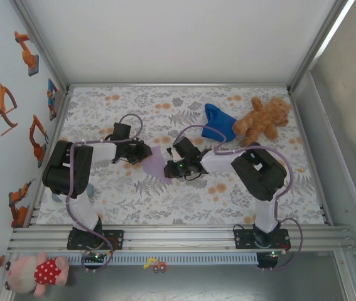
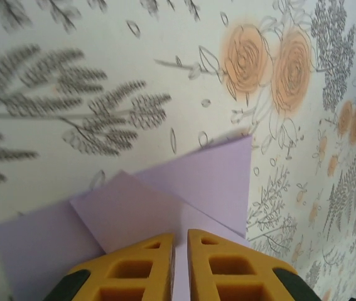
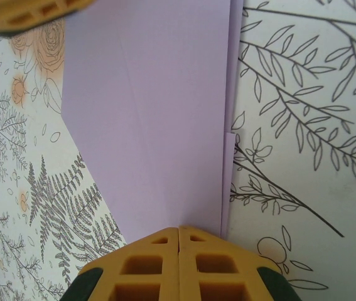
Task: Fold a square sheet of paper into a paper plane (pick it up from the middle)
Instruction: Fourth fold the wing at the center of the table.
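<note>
On far-left wall, seeing orange robot-arm stickers (image 1: 27, 53). Down at near-left corner, off the floral surface (image 1: 228, 194), got a pink plush toy (image 1: 36, 273), left of the left arm's base.

Moving right: finding left tool (image 1: 148, 154) low at mid-surface, tip at left edge of lavender sheet of paper (image 1: 157, 165). From left wrist, reading left tool (image 2: 180, 233) as nearly closed, with only a thin slit between yellow fingers (image 2: 134, 269) and lavender showing through it. Can't tell whether pinching the sheet or just resting on it. Same view, seeing sheet of paper (image 2: 209, 182) flat on surface and partly folded: overlapping flaps, one pointed corner aimed away from the fingers toward two printed orange roses (image 2: 269, 66).

Next right, finding right tool (image 1: 169, 164) at the sheet's opposite edge, facing the left one with the paper between. From right wrist, reading right tool (image 3: 179, 229) as clenched, fingers pressed together with no gap. Tips right at near edge of sheet of paper (image 3: 146, 113), in line with a long crease. Can't tell whether any layer is caught. Also catching one left-tool finger (image 3: 33, 12) at top-left, over the sheet's far corner.

Further right and back, well apart from the paper: crumpled deep blue cloth (image 1: 217, 121), then brown teddy bear (image 1: 262, 119) just beside it.
</note>
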`<state>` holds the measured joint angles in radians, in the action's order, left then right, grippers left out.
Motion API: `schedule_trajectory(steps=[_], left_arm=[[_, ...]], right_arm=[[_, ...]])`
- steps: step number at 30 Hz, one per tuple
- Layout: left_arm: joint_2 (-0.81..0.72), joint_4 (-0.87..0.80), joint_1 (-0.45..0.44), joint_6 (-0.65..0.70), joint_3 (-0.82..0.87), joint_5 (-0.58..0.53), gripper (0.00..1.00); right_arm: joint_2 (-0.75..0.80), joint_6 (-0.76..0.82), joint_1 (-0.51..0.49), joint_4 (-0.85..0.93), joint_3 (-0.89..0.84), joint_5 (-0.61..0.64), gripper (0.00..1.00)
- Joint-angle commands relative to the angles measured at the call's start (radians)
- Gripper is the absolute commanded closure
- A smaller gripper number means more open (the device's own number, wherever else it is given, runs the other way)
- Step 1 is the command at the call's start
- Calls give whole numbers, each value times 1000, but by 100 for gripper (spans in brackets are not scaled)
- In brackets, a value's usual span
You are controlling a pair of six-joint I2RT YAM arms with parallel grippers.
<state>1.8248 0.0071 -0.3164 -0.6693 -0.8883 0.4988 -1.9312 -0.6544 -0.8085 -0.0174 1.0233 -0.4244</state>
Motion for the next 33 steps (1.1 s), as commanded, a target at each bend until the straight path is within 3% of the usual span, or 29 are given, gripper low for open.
schedule_trajectory(steps=[1,15,24,28,33], left_arm=[[57,-64,61,81,-43,-149,85],[43,-111,133,137,-149,-171,81],[-185,-133,131,64,-100,-156,72],[-363,-170,125,4,-5,-178,55],[-626,-274,121,-40,130,-256,32]], right_arm=[[-65,1,-3,231,-62,133,100],[-23,-39,-3,97,-27,67,100],[113,-85,-2,-38,-61,27,99],[191,-92,-1,-104,-61,67,84],[229,-90,2,-189,-110,113,58]])
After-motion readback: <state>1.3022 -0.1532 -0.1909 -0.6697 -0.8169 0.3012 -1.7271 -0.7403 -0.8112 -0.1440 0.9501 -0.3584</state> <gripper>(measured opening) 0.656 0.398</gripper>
